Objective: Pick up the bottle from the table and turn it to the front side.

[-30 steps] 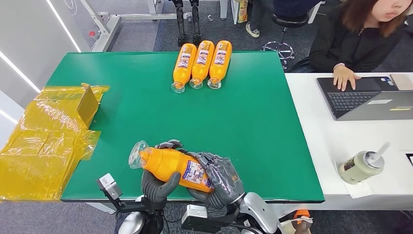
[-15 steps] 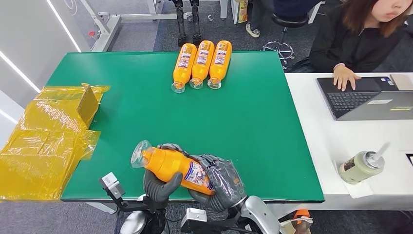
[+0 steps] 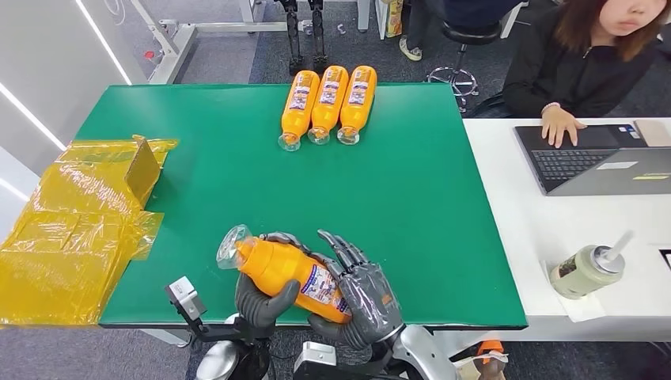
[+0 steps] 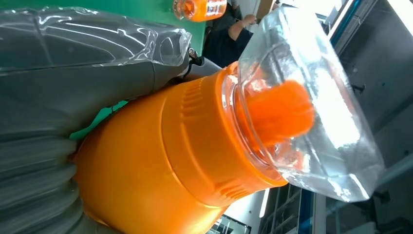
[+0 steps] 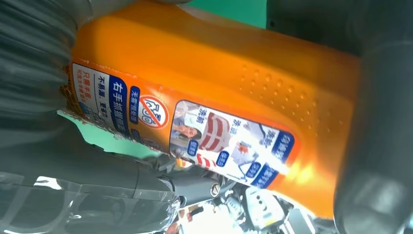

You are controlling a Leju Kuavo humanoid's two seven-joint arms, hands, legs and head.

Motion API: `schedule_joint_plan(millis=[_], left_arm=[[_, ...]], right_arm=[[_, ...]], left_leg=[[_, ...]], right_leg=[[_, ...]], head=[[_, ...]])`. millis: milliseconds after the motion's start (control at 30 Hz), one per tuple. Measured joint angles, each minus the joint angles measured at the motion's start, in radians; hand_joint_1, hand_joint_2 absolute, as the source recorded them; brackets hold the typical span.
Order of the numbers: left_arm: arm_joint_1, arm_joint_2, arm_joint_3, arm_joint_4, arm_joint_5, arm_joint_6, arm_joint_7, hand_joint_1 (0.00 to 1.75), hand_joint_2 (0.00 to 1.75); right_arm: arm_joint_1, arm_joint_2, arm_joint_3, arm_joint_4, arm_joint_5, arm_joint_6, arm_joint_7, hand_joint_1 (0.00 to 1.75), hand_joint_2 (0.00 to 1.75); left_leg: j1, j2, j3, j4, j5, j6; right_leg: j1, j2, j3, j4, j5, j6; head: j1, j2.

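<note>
Orange bottle (image 3: 283, 269) held above the near edge of the green tabletop (image 3: 396, 198), lying tilted, clear cap (image 3: 230, 246) toward the left, printed label (image 3: 320, 286) facing up. Left hand (image 3: 259, 302) grasping the bottle from beneath, thumb wrapped around its middle. Right hand (image 3: 362, 299) cupping the bottle's base end, upper fingers (image 3: 342, 248) spread and lifted off it. Three more orange bottles (image 3: 327, 104) lying side by side at the far edge. Cardboard box covered in yellow tape on the left edge. Person at a laptop (image 3: 601, 158) on the white desk beyond the right edge.
</note>
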Motion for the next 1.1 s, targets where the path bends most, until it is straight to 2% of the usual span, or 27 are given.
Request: schedule_joint_plan(millis=[100,200,467,600,700,767,833,900,1000,1100], left_arm=[[-0.002,0.000,-0.007,0.000,0.000,0.003,0.001,1.75,1.75],[-0.002,0.000,-0.007,0.000,-0.001,0.023,0.010,1.75,1.75],[0.007,0.005,-0.006,-0.001,0.010,0.074,0.010,1.75,1.75],[0.015,0.007,-0.006,-0.001,-0.010,0.124,-0.001,1.70,1.75],[0.012,0.012,-0.003,-0.003,-0.124,0.231,-0.029,1.63,1.75],[0.003,0.024,0.005,-0.007,-0.277,0.353,-0.048,1.63,1.75],[-0.012,0.042,0.019,-0.014,-0.441,0.473,-0.056,1.68,1.75],[-0.025,0.061,0.032,-0.020,-0.559,0.549,-0.053,1.75,1.75],[-0.042,0.090,0.046,-0.022,-0.746,0.655,-0.019,1.75,1.75],[-0.069,0.143,0.058,-0.012,-1.010,0.805,0.056,1.75,1.75]], right_arm=[[0.018,0.005,-0.007,-0.013,0.004,-0.051,-0.017,0.00,1.75],[0.024,0.012,-0.008,-0.040,-0.020,-0.151,-0.072,0.00,1.75],[0.022,0.015,-0.018,-0.047,-0.253,-0.413,-0.251,0.00,1.75],[0.016,0.011,-0.022,-0.029,-0.337,-0.499,-0.314,0.00,1.75],[0.013,0.008,-0.022,-0.019,-0.361,-0.526,-0.332,0.00,1.75],[0.012,0.006,-0.022,-0.014,-0.363,-0.527,-0.335,0.00,1.75],[0.012,0.005,-0.022,-0.009,-0.370,-0.526,-0.339,0.00,1.75],[0.011,0.003,-0.022,-0.004,-0.377,-0.524,-0.345,0.00,1.75],[0.006,-0.002,-0.021,0.008,-0.401,-0.521,-0.360,0.00,1.75],[-0.007,-0.011,-0.021,0.030,-0.453,-0.515,-0.391,0.00,1.75]], left_leg=[[0.000,0.000,0.000,0.000,0.000,0.000],[0.000,0.001,0.000,0.000,-0.001,-0.001],[0.000,0.001,0.000,0.000,-0.001,-0.001],[0.000,0.001,0.000,0.000,-0.001,-0.001],[0.000,0.001,0.000,0.000,-0.001,-0.001],[0.000,0.001,0.000,0.000,-0.001,-0.001],[0.000,0.001,0.000,0.000,-0.001,-0.001],[0.000,0.001,0.000,0.000,-0.001,-0.001],[0.000,0.001,0.000,0.000,-0.001,-0.001],[0.000,0.001,0.000,0.000,0.000,-0.002]], right_leg=[[0.000,0.000,0.000,0.000,0.000,0.000],[0.000,0.000,0.000,0.000,0.000,0.000],[0.000,0.001,0.000,0.000,0.000,0.000],[0.000,0.001,0.000,0.000,0.000,0.000],[0.000,0.001,0.000,0.000,0.000,0.000],[0.000,0.001,0.000,0.000,0.000,0.000],[0.000,0.001,0.000,0.001,0.000,0.000],[0.000,0.000,0.000,0.001,0.000,0.000],[0.000,0.001,0.000,0.001,0.000,0.000],[0.000,0.001,0.000,0.002,0.000,0.000]], head=[[0.000,0.000],[0.000,0.000],[0.000,0.000],[0.000,0.000],[0.000,0.000],[0.000,0.000],[0.000,0.000],[0.000,0.000],[0.000,0.000],[0.000,0.000]])
